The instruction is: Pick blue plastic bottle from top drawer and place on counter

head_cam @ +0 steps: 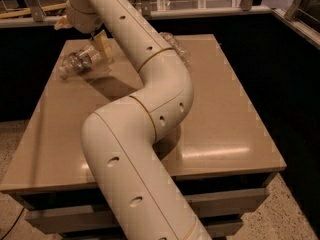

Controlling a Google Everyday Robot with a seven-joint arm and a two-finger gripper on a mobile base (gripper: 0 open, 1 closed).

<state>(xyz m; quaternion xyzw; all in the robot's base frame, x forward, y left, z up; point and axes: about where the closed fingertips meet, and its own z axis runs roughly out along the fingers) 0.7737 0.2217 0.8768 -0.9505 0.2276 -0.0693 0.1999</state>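
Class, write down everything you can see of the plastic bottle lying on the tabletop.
The plastic bottle is small, clear and ribbed, with a dark band around it. It lies on its side near the far left corner of the counter, resting on its surface. The tool hangs close beside it; contact cannot be judged.

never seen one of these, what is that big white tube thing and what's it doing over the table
The white tube is a robot's single arm, built of jointed segments. There is one picture only, from a camera looking down along the arm. The arm reaches to the far left part of the beige counter. At its tip is the pincer, its grasping part, right beside a blue plastic bottle that lies on its side on the counter. Whether the bottle is gripped can't be told. Another clear item peeks out behind the arm.
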